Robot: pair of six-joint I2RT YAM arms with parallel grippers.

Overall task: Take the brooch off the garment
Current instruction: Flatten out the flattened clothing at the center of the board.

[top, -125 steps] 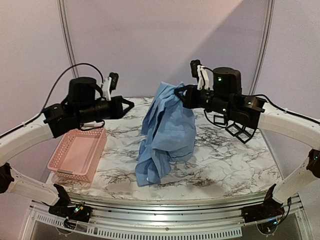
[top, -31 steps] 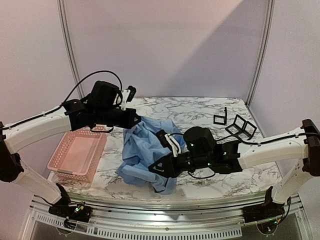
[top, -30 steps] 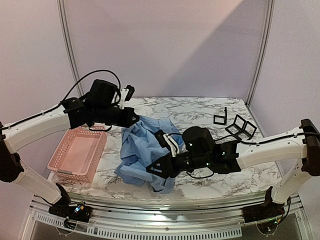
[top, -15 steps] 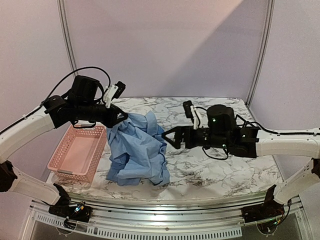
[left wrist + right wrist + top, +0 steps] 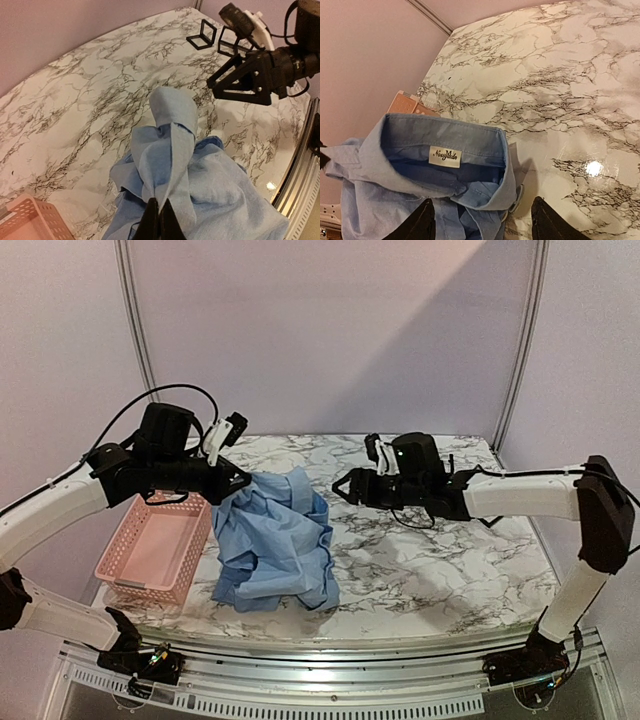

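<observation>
**Shirt lying left of the free right claw, collar facing it**

The left claw is pinching a fold of the blue shirt and holding it up off the table. From that pinch the cloth is running down and toward the near edge, and its lower part is piling up on the marble beside the pink basket.

The right claw is hanging with its fingers spread and nothing between them. It is near the shirt's upper edge but apart from it, so it looks like the one free to pick. Its arm is stretching leftward across the back of the table, wrist roughly level, claw pointing at the cloth. In its own camera the collar is opening straight ahead.

The brooch is not showing in any view. It is probably hiding in the folds, so the next reach will likely be leftward.
</observation>
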